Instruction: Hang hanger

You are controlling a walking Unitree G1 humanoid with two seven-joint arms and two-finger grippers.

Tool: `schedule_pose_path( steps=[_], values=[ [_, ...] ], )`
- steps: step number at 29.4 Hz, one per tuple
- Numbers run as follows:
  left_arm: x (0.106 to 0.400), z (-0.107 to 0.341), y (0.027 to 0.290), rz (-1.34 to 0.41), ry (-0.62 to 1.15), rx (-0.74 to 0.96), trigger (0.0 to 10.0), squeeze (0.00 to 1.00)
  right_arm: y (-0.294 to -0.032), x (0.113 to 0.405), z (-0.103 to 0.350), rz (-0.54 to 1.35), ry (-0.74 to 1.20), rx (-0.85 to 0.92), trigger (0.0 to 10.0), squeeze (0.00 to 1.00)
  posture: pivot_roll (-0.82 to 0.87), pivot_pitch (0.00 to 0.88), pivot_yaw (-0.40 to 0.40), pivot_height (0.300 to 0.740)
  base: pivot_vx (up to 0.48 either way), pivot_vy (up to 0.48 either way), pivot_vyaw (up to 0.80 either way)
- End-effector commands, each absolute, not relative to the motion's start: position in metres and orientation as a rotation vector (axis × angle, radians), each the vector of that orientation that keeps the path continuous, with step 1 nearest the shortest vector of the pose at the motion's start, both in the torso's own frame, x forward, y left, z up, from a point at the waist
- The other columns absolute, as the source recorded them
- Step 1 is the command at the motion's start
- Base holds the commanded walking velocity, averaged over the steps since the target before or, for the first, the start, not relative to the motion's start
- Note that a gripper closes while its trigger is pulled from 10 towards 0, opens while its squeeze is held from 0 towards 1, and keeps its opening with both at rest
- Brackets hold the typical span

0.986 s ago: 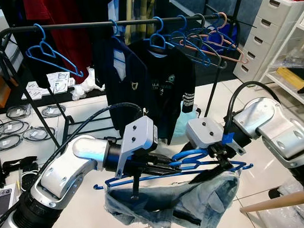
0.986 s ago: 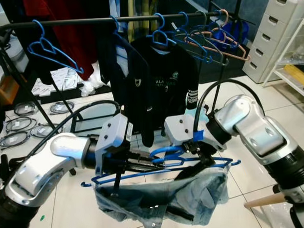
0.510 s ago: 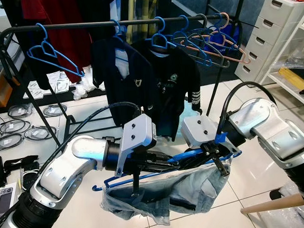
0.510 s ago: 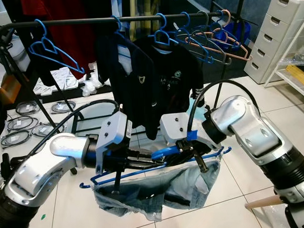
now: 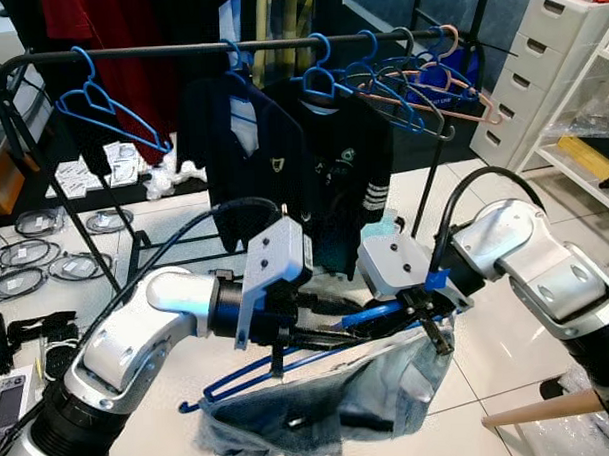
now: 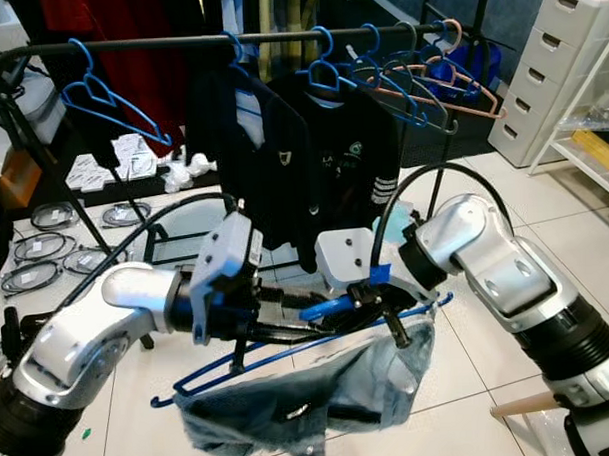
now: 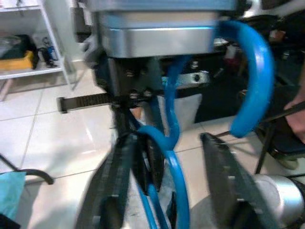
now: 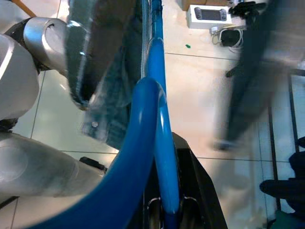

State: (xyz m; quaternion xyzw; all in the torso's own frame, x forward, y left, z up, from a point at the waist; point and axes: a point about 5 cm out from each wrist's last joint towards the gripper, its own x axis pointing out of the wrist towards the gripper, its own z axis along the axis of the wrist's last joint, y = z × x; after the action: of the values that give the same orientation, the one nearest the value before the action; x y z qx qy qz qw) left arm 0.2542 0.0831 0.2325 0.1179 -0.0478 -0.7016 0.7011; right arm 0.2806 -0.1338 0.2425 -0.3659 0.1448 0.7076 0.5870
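Blue hanger (image 5: 289, 364) with denim jeans (image 5: 321, 408) draped over it sits low in front of the clothes rail (image 5: 228, 48), tilted, left end lower. Right gripper (image 5: 428, 319) is clamped on its neck near the hook. Left gripper (image 5: 323, 337) reaches in from the left, fingers (image 7: 116, 186) spread either side of the blue wire, not closed on it. Dark shirts (image 5: 293, 178) hang on the rail behind.

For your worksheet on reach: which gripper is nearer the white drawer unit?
Right. The right gripper is on the drawer unit's side; the left gripper sits further across, towards the robot's left.
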Motion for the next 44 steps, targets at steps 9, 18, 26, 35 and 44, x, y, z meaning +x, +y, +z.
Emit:
schedule_pose_path(
  steps=[9, 18, 26, 35, 44],
  values=[
    [0.287, 0.233, 0.122, -1.288, -0.089, 0.3, 10.0, 1.0, -0.149, 0.293, 0.238, 1.468, 0.286, -0.721, 0.0, 0.0, -0.09, 0.109, 0.025, 0.74, 0.0, 0.0, 0.0],
    [0.301, 0.226, 0.155, -1.069, -0.057, 0.301, 10.0, 1.0, -0.175, 0.309, 0.233, 1.185, 0.167, -0.438, 0.0, 0.0, -0.08, 0.119, 0.028, 0.74, 0.0, 0.0, 0.0],
    [0.306, 0.222, 0.163, -0.979, -0.084, 0.235, 10.0, 0.08, -0.184, 0.306, 0.228, 1.115, 0.127, -0.332, 0.0, 0.0, -0.08, 0.118, 0.035, 0.74, 0.0, 0.0, 0.0],
    [0.303, 0.23, 0.156, -1.027, -0.146, 0.195, 10.0, 0.0, -0.185, 0.299, 0.232, 1.176, 0.12, -0.314, 0.0, 0.0, -0.08, 0.114, 0.031, 0.74, 0.0, 0.0, 0.0],
    [0.312, 0.234, 0.17, -0.907, -0.173, 0.181, 10.0, 0.0, -0.197, 0.292, 0.24, 1.178, 0.107, -0.274, 0.0, 0.0, -0.08, 0.12, 0.031, 0.74, 0.0, 0.0, 0.0]
  ],
)
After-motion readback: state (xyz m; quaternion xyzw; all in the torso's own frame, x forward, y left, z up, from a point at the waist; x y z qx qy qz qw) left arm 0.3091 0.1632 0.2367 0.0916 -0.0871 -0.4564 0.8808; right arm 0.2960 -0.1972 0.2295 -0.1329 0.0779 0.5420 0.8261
